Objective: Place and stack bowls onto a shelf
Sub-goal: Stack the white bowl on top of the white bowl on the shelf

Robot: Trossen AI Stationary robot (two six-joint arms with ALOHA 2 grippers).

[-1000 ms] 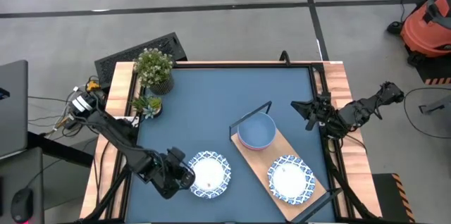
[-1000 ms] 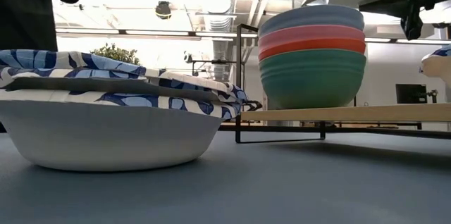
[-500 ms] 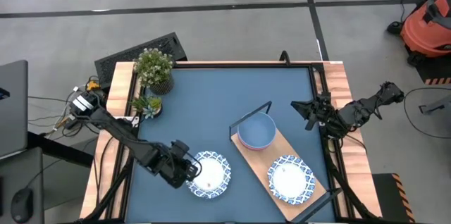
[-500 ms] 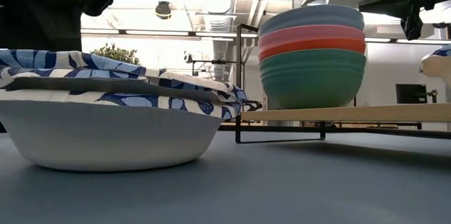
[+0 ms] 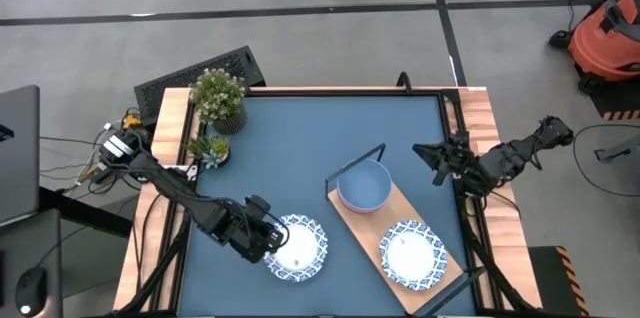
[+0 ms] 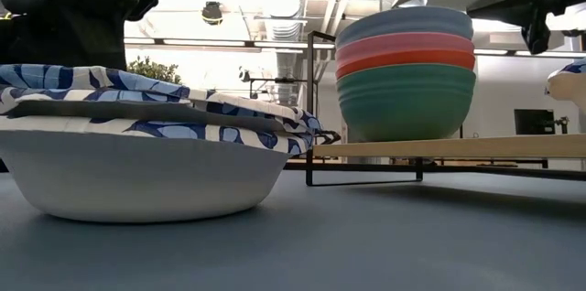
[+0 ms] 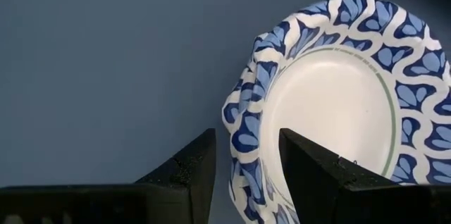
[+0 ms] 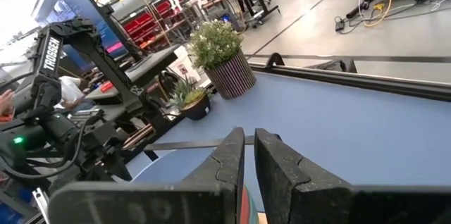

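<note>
A blue-and-white patterned bowl (image 5: 297, 248) sits on the blue worktop (image 5: 300, 148), its near rim lying between the parted fingers of the left gripper (image 7: 243, 159), which straddles the edge, apparently without pinching it. Beyond the gripper, past this bowl, the shelf (image 5: 440, 283) carries a stack of plain bowls (image 6: 405, 71) by its black wire frame and a second patterned bowl (image 5: 411, 253). The right gripper (image 5: 432, 163) waits at the worktop's right edge, fingers nearly closed, holding nothing.
</note>
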